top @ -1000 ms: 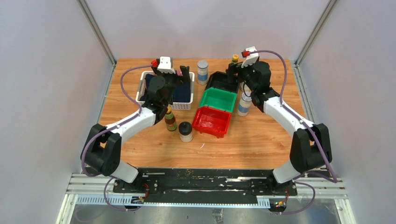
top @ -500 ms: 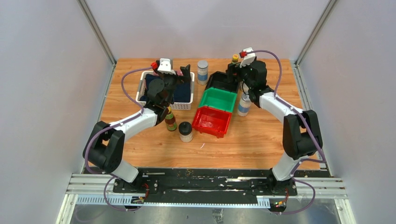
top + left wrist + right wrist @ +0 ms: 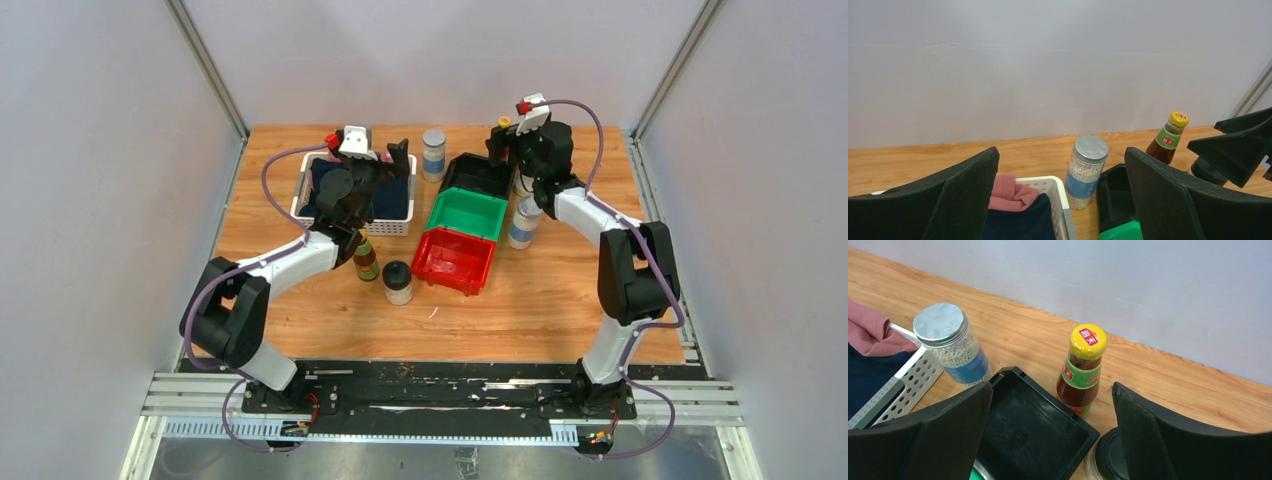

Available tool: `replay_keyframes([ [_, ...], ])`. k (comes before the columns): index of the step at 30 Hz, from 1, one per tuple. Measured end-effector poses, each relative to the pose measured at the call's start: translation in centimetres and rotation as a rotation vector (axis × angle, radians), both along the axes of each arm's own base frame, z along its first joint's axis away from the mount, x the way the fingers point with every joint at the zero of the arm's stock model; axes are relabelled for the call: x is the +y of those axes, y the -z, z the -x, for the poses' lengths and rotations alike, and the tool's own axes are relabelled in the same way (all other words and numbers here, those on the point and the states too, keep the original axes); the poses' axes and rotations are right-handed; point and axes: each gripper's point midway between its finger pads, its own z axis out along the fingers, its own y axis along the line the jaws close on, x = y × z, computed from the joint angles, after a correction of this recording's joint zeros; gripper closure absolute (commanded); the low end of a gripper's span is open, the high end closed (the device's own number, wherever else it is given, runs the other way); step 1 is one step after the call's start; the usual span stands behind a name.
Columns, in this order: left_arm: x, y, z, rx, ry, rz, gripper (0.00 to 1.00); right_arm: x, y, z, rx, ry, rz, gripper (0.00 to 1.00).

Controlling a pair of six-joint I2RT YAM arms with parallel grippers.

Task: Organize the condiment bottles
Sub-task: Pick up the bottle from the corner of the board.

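Note:
Six bottles stand on the table. A silver-lidded shaker (image 3: pixel 433 153) stands at the back between the basket and the black bin; it also shows in the left wrist view (image 3: pixel 1087 170) and the right wrist view (image 3: pixel 951 343). A yellow-capped sauce bottle (image 3: pixel 504 125) (image 3: pixel 1082 370) stands behind the black bin. A black-lidded jar (image 3: pixel 1111 460) sits beside that bin, under my right wrist. A second shaker (image 3: pixel 523 222), sauce bottle (image 3: pixel 365 258) and jar (image 3: pixel 397 282) stand nearer. My left gripper (image 3: pixel 393 160) (image 3: pixel 1060 152) is open above the basket. My right gripper (image 3: pixel 497 150) (image 3: pixel 1052 386) is open above the black bin.
A black bin (image 3: pixel 478 175), a green bin (image 3: pixel 467 213) and a red bin (image 3: pixel 455 260) lie in a diagonal row at the centre. A white basket (image 3: pixel 354 226) with dark and pink cloth sits at the back left. The back wall is close behind.
My right gripper has shifted slightly toward the back wall and its elbow has swung inward. My left arm has barely moved. Both grippers stay open.

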Motion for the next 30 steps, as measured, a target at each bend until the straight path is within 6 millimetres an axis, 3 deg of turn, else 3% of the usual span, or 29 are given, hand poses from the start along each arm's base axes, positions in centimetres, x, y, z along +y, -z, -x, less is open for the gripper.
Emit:
replay_keyframes([
  [19,0.0,0.3,0.0,-0.004,-0.001,-0.003,0.00,0.8,-0.2,-3.6,-0.020,-0.030,-0.008,0.08],
  [30,0.2,1.0,0.2,0.000,-0.003,-0.013,0.00,0.1,0.3,-5.5,-0.018,-0.013,-0.010,0.10],
])
